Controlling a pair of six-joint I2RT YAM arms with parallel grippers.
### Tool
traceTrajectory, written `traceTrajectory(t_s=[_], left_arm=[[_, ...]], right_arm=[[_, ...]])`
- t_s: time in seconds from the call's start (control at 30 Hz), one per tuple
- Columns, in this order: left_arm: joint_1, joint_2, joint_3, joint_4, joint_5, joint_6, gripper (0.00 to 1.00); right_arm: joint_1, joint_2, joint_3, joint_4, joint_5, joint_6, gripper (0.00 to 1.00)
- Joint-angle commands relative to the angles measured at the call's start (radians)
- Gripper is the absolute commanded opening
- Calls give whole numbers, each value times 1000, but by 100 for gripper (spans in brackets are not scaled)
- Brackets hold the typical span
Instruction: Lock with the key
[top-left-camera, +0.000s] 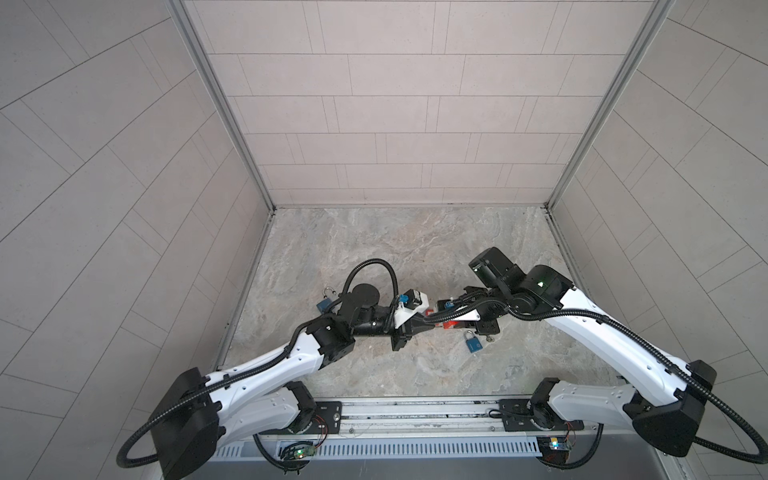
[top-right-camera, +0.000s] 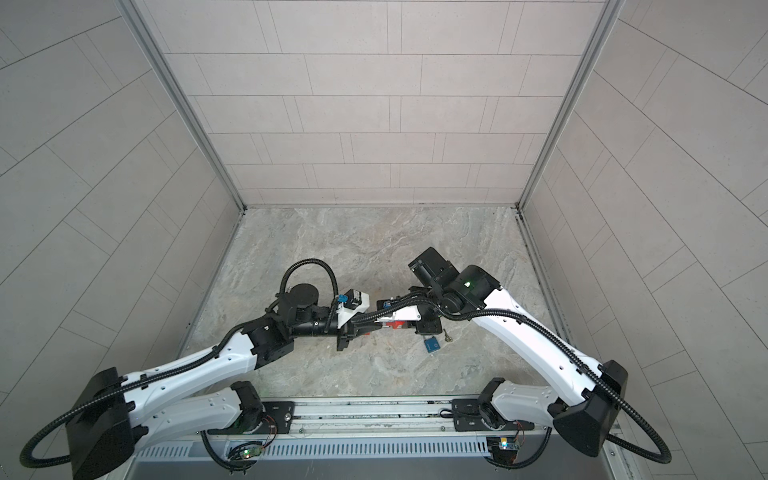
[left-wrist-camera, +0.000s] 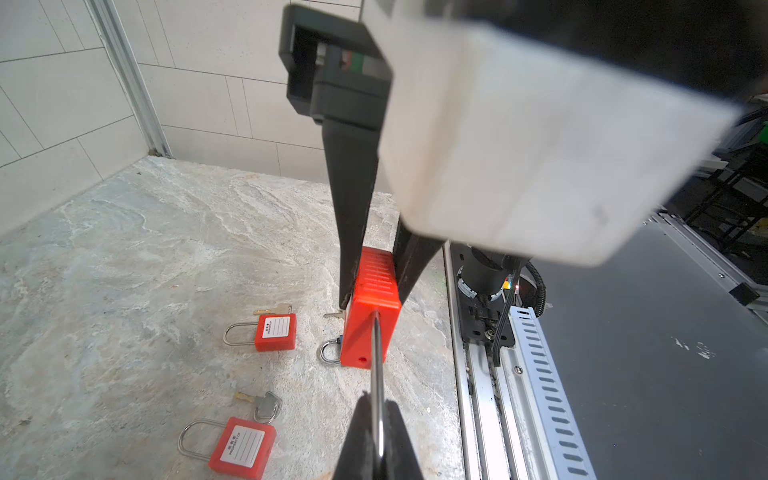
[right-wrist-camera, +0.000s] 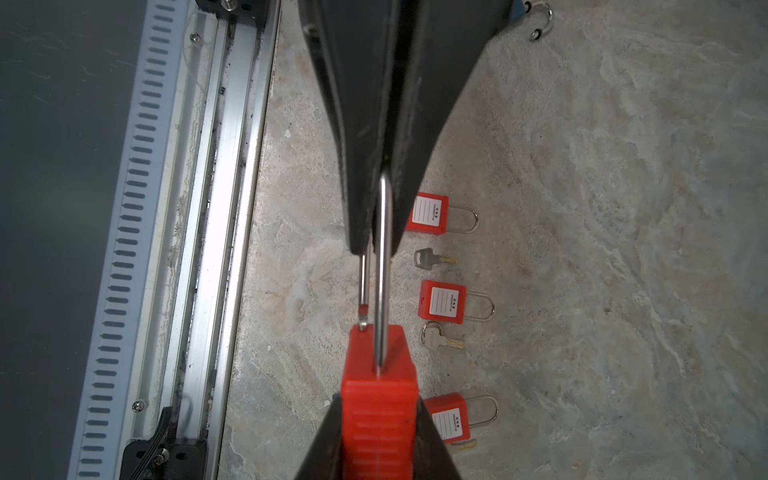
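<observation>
**Both claws clenched on one red padlock, level above the bench**

The right claw is clamped on the red padlock (left-wrist-camera: 370, 332). Its tapered black fingers (left-wrist-camera: 351, 232) press the two broad sides of the blocky, ribbed plastic body. The left claw is clenched on the shackle (right-wrist-camera: 383, 270), a polished steel U.

The lock hangs over the bench (left-wrist-camera: 124, 270), between the two arms in both top views. Its long axis is level and runs from arm to arm, with the body toward the right arm and the shackle's bow toward the left. The long leg sits in the body, while the short leg's tip stands just outside the top face. The keyway end is buried between the right fingers and cannot be made out.

Beneath, on the marbled grey stone-look surface, three more red padlocks (right-wrist-camera: 442, 302) lie flat, white labels up. Each has a small silvery key (right-wrist-camera: 436, 338) close by, and one lock is half hidden behind the held body.

A blue padlock (top-left-camera: 472, 343) lies flat near the right wrist. A second blue padlock (top-left-camera: 326, 303) is partly covered by the left arm. Farthest back stand the pale tiled walls (top-left-camera: 395, 104).
</observation>
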Motion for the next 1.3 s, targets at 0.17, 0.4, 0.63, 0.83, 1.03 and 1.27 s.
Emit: traceTrajectory(t_s=[0.17,0.4,0.63,0.83,1.03,1.27], left_arm=[[-10,40,6,134,32,-53,0],[-20,39,10,142,40,-9,0],[-77,9,4,116,-9,107,0],[-90,-21,-17,138,-38,113,0],[-92,-8,-25,146,-39,45,0],[-91,7,-69,277,-69,-17,0]], right_arm=[[35,-3,24,136,-169,0,16],[42,15,27,92,-196,8,16],[40,49,25,10,-283,-10,16],[36,21,34,56,-270,-15,16],[43,-26,3,175,-191,20,16],[84,4,64,129,-125,14,21]])
